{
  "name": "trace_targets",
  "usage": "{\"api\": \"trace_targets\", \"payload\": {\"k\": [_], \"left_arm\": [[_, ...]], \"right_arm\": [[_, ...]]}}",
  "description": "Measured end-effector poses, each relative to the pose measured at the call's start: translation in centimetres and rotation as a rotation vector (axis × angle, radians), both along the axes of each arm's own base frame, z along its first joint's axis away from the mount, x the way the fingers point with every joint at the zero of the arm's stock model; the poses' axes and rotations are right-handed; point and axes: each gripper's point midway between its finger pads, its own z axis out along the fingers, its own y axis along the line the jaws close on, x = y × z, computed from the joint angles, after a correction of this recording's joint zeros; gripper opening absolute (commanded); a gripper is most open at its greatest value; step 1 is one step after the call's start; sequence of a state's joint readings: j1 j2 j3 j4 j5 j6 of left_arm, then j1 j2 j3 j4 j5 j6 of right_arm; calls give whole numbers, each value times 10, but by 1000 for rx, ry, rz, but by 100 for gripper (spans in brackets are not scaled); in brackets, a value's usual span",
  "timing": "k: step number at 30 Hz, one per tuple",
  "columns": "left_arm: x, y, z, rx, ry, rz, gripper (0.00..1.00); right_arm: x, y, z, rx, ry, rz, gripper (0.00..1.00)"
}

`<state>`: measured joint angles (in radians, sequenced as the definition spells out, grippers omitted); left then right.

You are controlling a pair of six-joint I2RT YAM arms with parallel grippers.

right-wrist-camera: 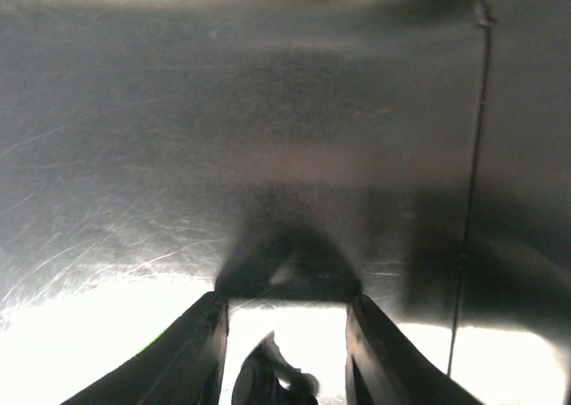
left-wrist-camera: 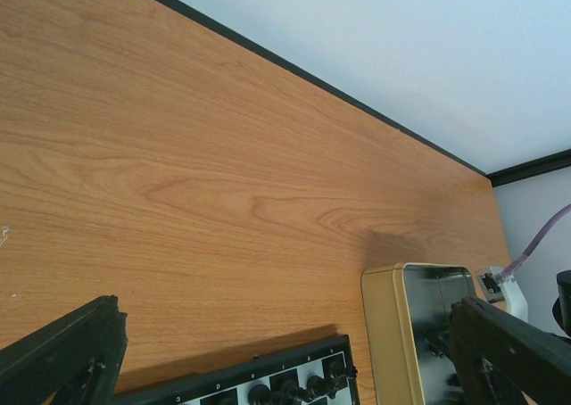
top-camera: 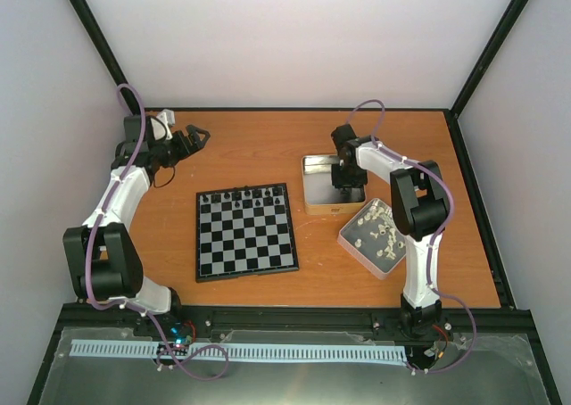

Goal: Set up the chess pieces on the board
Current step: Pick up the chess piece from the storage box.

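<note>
The board (top-camera: 245,244) lies at mid-table, and several black chess pieces (top-camera: 245,195) stand along its far rows; its far corner (left-wrist-camera: 268,383) and those chess pieces (left-wrist-camera: 294,389) also show in the left wrist view. My right gripper (top-camera: 346,184) reaches down into a gold-sided silver tin (top-camera: 314,164). In the right wrist view its jaws (right-wrist-camera: 285,302) stand apart over the shiny tin floor. A black chess piece (right-wrist-camera: 268,374) sits between them against the left finger, its base cut off. My left gripper (top-camera: 198,137) hovers open and holding nothing at the far left (left-wrist-camera: 287,305).
A second shallow tin (top-camera: 352,240) near the right arm holds several cream-white pieces (top-camera: 379,222). The gold-sided tin (left-wrist-camera: 384,334) stands just right of the board. Black frame rails edge the table, and white walls close it in.
</note>
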<state>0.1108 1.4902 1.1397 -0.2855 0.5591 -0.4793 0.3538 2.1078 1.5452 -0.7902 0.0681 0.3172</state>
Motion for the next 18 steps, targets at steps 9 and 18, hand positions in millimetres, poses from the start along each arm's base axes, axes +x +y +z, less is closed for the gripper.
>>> {"api": "trace_targets", "payload": {"k": [9, 18], "left_arm": [[-4, -1, -3, -2, 6, -1, 100], [-4, -1, -4, -3, 9, -3, 100]], "right_arm": [[-5, 4, 0, 13, 21, 83, 39], [-10, 1, 0, -7, 33, 113, 25]]}}
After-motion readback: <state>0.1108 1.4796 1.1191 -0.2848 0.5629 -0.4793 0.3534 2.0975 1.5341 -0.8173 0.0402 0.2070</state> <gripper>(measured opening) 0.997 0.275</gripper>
